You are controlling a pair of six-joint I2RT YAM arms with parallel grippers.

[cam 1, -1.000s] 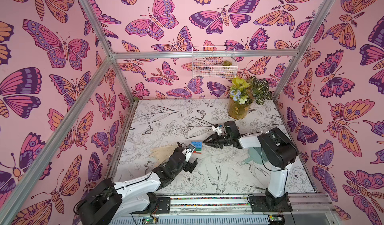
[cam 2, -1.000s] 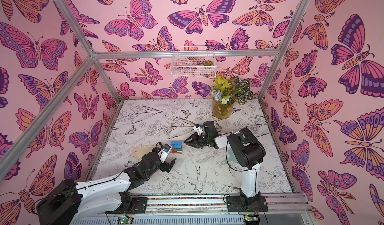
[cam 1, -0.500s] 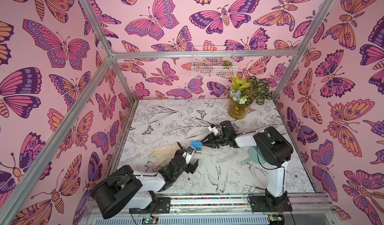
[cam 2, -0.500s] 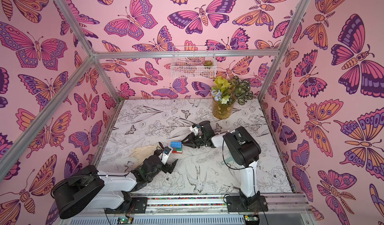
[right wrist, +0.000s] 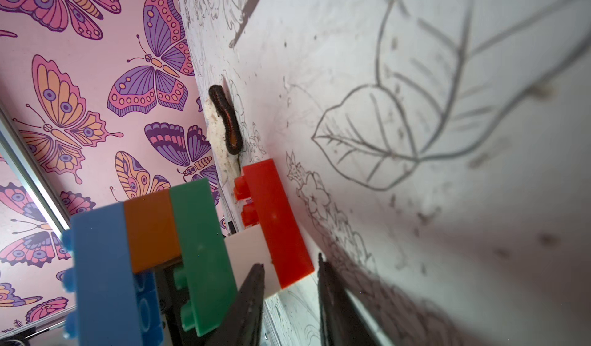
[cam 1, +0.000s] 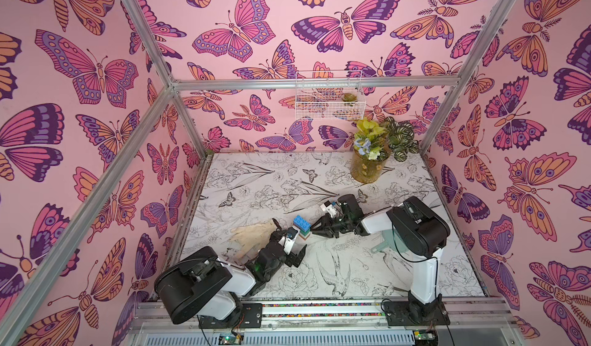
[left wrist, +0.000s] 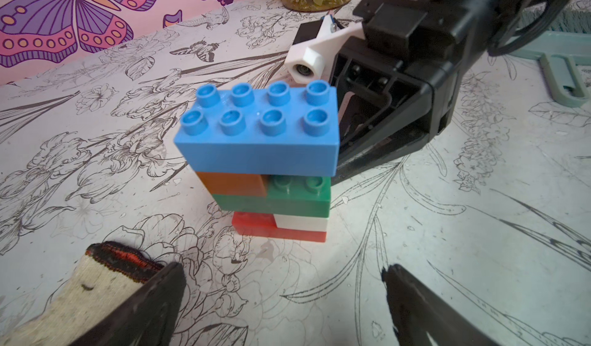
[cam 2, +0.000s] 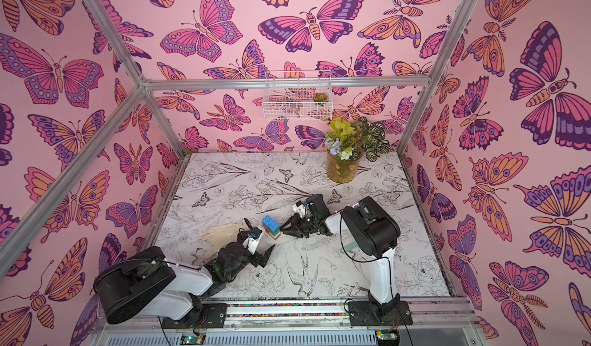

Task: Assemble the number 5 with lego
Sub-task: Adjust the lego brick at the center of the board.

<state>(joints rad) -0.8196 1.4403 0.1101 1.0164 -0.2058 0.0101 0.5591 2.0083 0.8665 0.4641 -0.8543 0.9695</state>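
Right tool (right wrist: 289, 267): it is turned on its side, low over the bench (cam 1: 256, 181), and is held part open at the bottom end of the number 5 (left wrist: 268, 175). One finger (right wrist: 252, 296) is laid against the white brick (right wrist: 246, 255), and the other is set just beside the end of the red brick (right wrist: 275, 219).

Left tool (left wrist: 281, 303): it is spread wide, with nothing between its fingers. Both fingers are kept apart from the stack and are pointed towards it.

The number 5 is found upright near the middle of the bench, between the two tools. Five rows are counted from the top:
- a long blue brick (left wrist: 259, 143)
- a short brown-orange brick (left wrist: 232, 183), set at one end
- a long green brick (left wrist: 287, 200)
- the short white brick, set at the opposite end
- the long red brick, resting on the bench as the base

A beige glove (cam 1: 252, 232) is noted flat on the bench just beside the left tool. Its dark cuff is near the stack but not touching it. A pale teal dustpan (left wrist: 563, 72) is partly hidden behind the right arm. A vase (cam 1: 367, 168) of plants is placed at the far corner, well apart from the stack.
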